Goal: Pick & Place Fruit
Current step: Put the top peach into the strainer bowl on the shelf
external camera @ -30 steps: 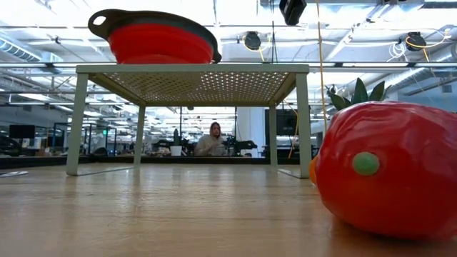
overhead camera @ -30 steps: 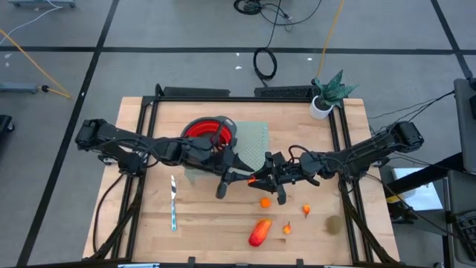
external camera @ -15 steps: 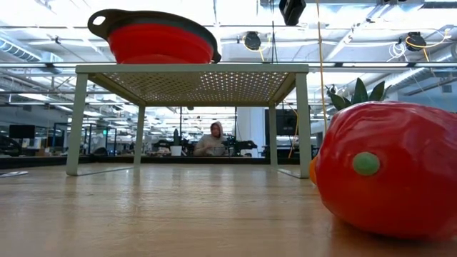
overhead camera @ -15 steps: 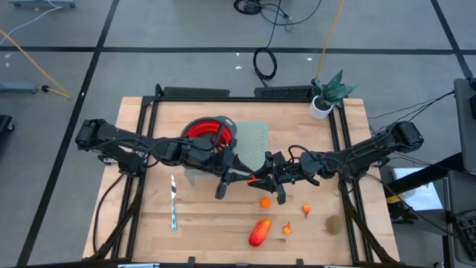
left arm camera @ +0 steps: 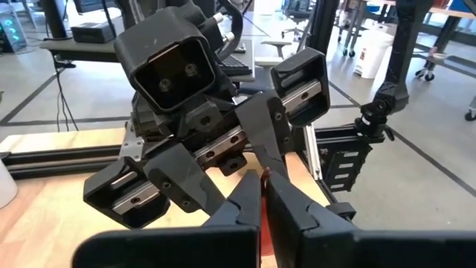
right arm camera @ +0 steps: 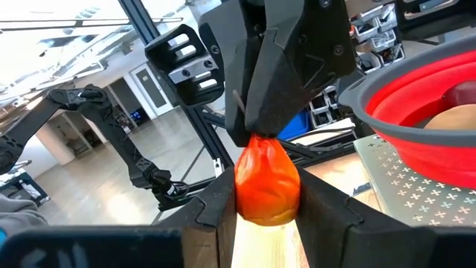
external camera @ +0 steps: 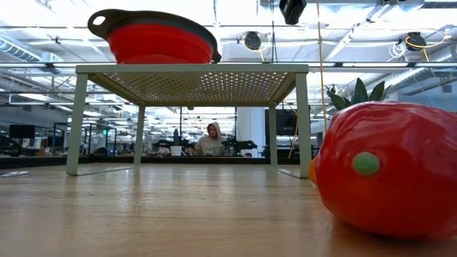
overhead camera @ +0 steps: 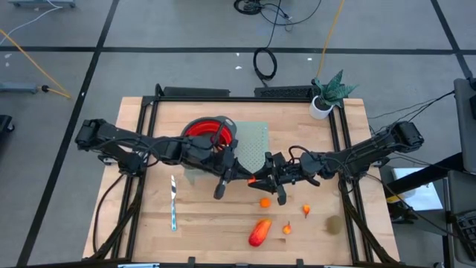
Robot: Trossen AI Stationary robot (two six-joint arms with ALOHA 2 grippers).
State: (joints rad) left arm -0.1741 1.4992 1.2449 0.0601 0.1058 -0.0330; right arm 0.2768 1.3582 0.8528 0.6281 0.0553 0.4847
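Above the table's middle, my two grippers meet on one small orange-red fruit piece (right arm camera: 266, 182). My right gripper (overhead camera: 262, 179) comes from the right and is shut on it. My left gripper (overhead camera: 244, 177) comes from the left and is shut on the piece's narrow end. The red bowl (overhead camera: 210, 132) sits on a green perforated rack (overhead camera: 256, 141); a brown fruit (right arm camera: 455, 121) lies in the bowl. More fruit rests on the table near the front: an orange ball (overhead camera: 265, 202), a long red-orange piece (overhead camera: 259, 232), two tiny orange bits (overhead camera: 287, 228) and a brown-green oval (overhead camera: 334, 224). My left gripper pinches the piece's narrow end (right arm camera: 256, 143) between its two fingers, roughly level, from the table's left. A thin red strip (left arm camera: 262, 195) shows between its shut fingertips. My right gripper pinches the piece's rounded body (right arm camera: 269, 201) between its two fingers, roughly level, from the table's right. The piece is clear of the table.
A slim silver knife (overhead camera: 173, 202) lies on the wood at the front left. A potted plant (overhead camera: 327, 95) stands at the far right corner. In the low view the long red-orange piece (external camera: 389, 171) fills the right side, in front of the rack (external camera: 193, 71).
My left gripper has shut on the narrow end of the piece that my right gripper holds. Both arms have stayed in place, and the piece has not moved.
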